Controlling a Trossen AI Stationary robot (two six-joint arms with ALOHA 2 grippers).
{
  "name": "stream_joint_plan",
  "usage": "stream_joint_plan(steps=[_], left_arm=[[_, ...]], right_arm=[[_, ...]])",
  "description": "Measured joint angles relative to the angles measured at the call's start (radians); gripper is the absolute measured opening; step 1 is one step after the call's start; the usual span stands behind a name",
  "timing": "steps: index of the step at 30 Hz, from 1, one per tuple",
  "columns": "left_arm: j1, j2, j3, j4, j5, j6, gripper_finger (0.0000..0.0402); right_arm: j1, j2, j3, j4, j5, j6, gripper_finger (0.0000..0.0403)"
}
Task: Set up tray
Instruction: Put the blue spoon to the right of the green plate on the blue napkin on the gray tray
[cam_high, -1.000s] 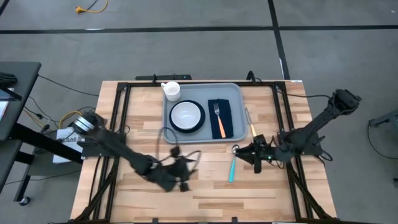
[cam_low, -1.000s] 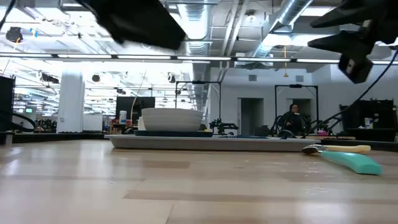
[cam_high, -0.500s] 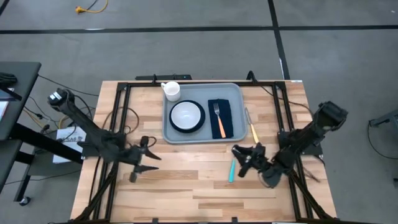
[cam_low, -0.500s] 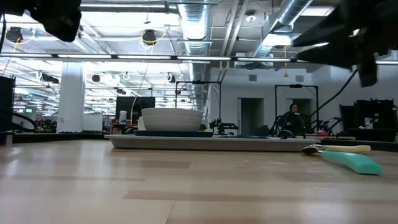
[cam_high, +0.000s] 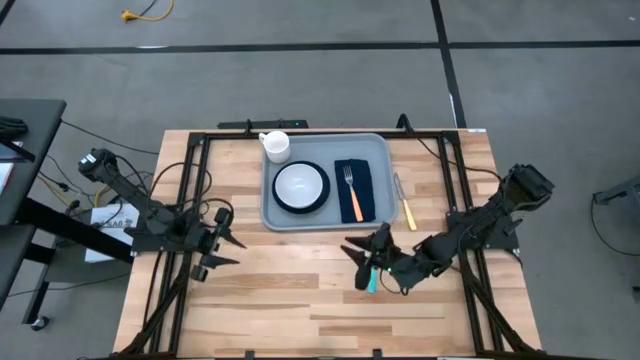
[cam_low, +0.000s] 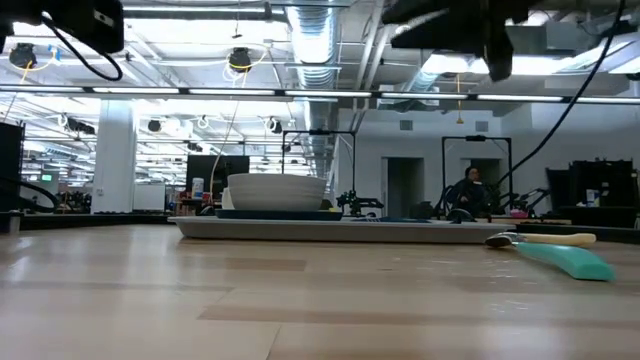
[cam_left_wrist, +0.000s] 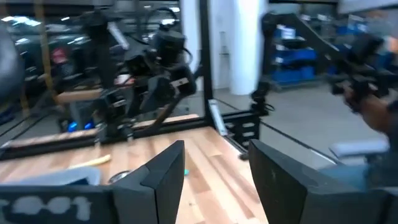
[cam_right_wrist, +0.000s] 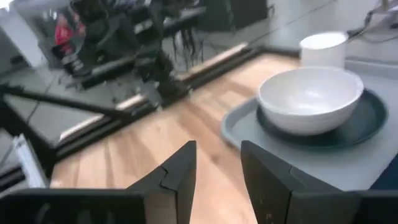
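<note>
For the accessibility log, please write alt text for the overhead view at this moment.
A grey-blue tray on a wooden table holds a white bowl on a dark plate, a fork on a navy napkin and a white mug. The right end effector, open, hovers by a teal utensil; the left end effector waits open at the table's left.

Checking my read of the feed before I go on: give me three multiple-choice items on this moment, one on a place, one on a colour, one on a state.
1. Where is the fork?
A. on the napkin in the tray
B. in the bowl
C. on bare wood

2. What colour is the handle of the utensil under the right gripper?
A. red
B. teal
C. black

3. How is the left gripper?
A. shut on the mug
B. open, empty
C. shut on a spoon

Key: 1 A, the fork lies on dark cloth; 2 B, teal shows on the wood; 3 B, its fingers stand apart around nothing.
</note>
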Motion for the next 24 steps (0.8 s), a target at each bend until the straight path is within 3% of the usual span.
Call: stream_joint_plan(steps=[3,8,19,24], left_arm=[[0.000,0.001,0.000,-0.021,0.038,0.066,0.0167],[0.014,0.003,0.000,-0.003,0.004,0.286,0.0167],[0.109,0.012,0.000,0.001,0.113,0.237,0.0167],[0.167,0.011,0.000,0.002,0.122,0.236,0.0167]], right_arm=[[0.013,0.003,0.086,-0.202,-0.007,0.132,0.0118],[0.052,0.050,0.171,-0.462,-0.056,0.455,0.0118],[0.122,0.297,0.274,-0.569,-0.152,0.947,0.0118],[0.125,0.352,0.359,-0.823,-0.274,1.181,0.0118]])
